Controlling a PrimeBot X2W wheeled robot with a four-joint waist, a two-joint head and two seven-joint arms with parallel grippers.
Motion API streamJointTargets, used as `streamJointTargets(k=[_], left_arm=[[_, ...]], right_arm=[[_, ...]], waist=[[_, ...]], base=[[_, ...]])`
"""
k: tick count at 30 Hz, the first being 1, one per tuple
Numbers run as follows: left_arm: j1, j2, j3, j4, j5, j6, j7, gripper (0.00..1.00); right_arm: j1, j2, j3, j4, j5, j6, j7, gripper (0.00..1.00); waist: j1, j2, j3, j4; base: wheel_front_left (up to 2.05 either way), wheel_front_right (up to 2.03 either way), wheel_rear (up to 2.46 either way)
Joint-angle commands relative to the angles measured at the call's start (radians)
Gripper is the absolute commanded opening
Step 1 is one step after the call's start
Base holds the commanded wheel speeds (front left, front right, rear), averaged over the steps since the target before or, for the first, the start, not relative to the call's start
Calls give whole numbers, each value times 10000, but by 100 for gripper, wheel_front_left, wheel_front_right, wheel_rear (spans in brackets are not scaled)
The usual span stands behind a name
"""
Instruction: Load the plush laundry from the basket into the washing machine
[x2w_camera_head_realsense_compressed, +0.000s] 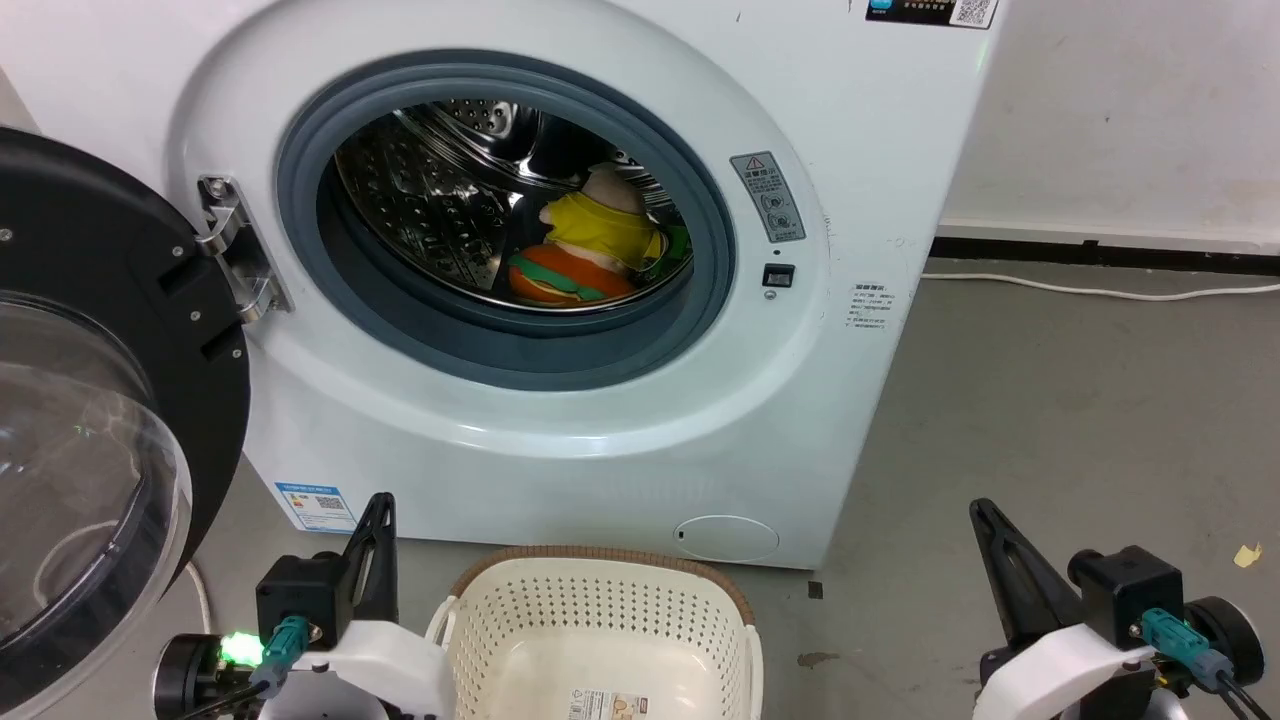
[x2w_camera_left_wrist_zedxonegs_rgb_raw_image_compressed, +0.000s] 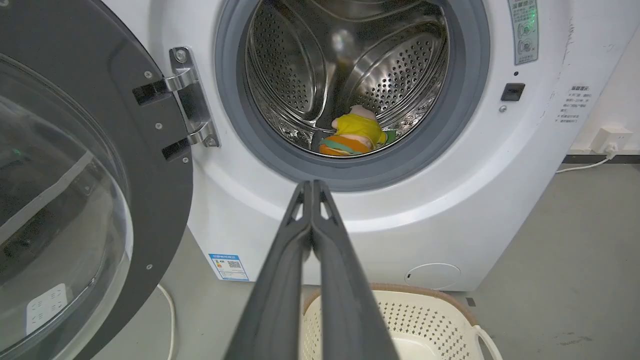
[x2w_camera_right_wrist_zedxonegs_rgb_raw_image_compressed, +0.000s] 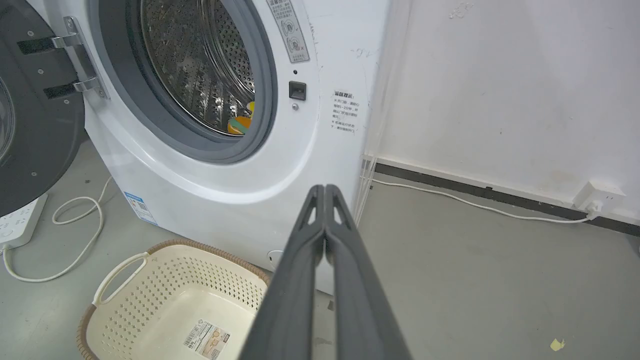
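left gripper and right gripper both closed, pointing forward.

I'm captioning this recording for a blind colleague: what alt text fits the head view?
Plush laundry lies in the drum of the washing machine, its door open to the left. The basket stands on the floor before it, between the left gripper and right gripper, both shut.

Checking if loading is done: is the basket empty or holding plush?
Empty where visible: the basket shows a bare floor with only a paper label, and the plush laundry lies inside the washing machine.
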Motion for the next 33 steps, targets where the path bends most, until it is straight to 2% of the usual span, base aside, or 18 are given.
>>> streamJointTargets(k=[1, 33], left_arm=[[19, 1, 7, -45, 22, -43, 3, 0], [19, 1, 7, -45, 22, -43, 3, 0]], right_arm=[[-116, -14, -26, -43, -76, -9, 14, 0], [-116, -14, -26, -43, -76, -9, 14, 0]], waist=[[0, 0, 0, 0], [0, 0, 0, 0]], base=[[0, 0, 0], [0, 0, 0]])
